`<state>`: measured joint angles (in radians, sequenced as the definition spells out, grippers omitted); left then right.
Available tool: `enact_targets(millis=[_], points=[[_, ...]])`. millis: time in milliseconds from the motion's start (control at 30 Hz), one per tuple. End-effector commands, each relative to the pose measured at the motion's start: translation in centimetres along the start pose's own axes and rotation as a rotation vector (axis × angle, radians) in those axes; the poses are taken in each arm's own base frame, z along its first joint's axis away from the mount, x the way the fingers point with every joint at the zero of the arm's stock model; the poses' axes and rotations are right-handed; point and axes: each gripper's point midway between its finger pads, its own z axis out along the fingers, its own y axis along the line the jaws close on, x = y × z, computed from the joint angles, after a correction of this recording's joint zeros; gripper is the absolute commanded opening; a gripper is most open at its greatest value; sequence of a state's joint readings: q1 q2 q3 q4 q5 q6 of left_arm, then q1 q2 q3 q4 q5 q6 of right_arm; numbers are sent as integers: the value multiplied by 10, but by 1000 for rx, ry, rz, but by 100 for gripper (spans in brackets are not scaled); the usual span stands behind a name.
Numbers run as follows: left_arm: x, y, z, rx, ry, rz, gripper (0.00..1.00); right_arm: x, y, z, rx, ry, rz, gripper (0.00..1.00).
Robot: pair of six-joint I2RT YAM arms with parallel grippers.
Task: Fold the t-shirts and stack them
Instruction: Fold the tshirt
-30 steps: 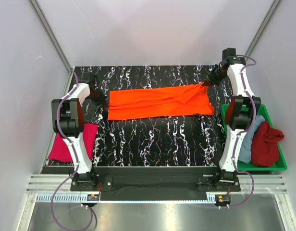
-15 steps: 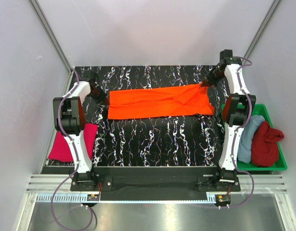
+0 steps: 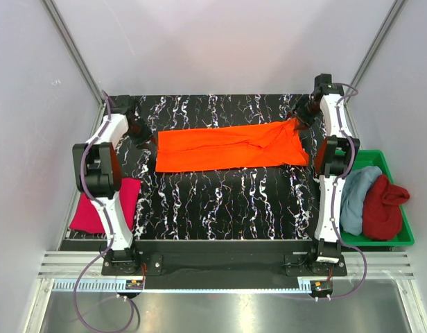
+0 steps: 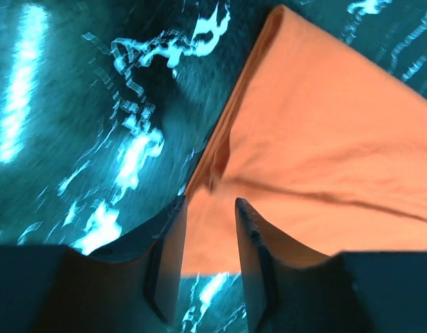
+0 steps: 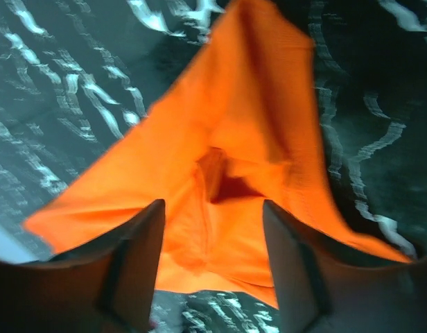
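Now, watching the orange t-shirt (image 3: 231, 147) lying as a long band across the far table (image 3: 227, 208). Finding left gripper (image 4: 210, 205) and right gripper (image 5: 213, 208) parted over its ends, clutching nothing. Leaves crosswise folds, probably. Counting magenta t-shirt (image 3: 102, 205) near-left, light blue t-shirt (image 3: 358, 198) and dark red t-shirt (image 3: 383, 208) heaped in the green tray (image 3: 407, 239).

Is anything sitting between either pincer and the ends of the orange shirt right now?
Nothing visible. The left pincer is open right over the left edge of the orange shirt, and the right pincer is open over its right end. In both wrist views only the shirt's own cloth shows between the fingers.
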<state>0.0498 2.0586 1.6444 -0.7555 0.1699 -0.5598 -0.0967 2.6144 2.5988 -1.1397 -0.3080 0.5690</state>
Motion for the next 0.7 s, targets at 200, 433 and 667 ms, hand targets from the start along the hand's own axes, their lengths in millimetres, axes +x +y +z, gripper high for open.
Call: enact_targets(millis=[200,433,667], points=[[56,-44,-82,172,-81,189,38,38,-29,-109,116,-82,-158,77],[100,-54,-51,214,29,204,33,118,-74,-106,97,7,-155,61],[99,-49,-25,190,76,253,32,114,-102,-83,194,20,-189,67]])
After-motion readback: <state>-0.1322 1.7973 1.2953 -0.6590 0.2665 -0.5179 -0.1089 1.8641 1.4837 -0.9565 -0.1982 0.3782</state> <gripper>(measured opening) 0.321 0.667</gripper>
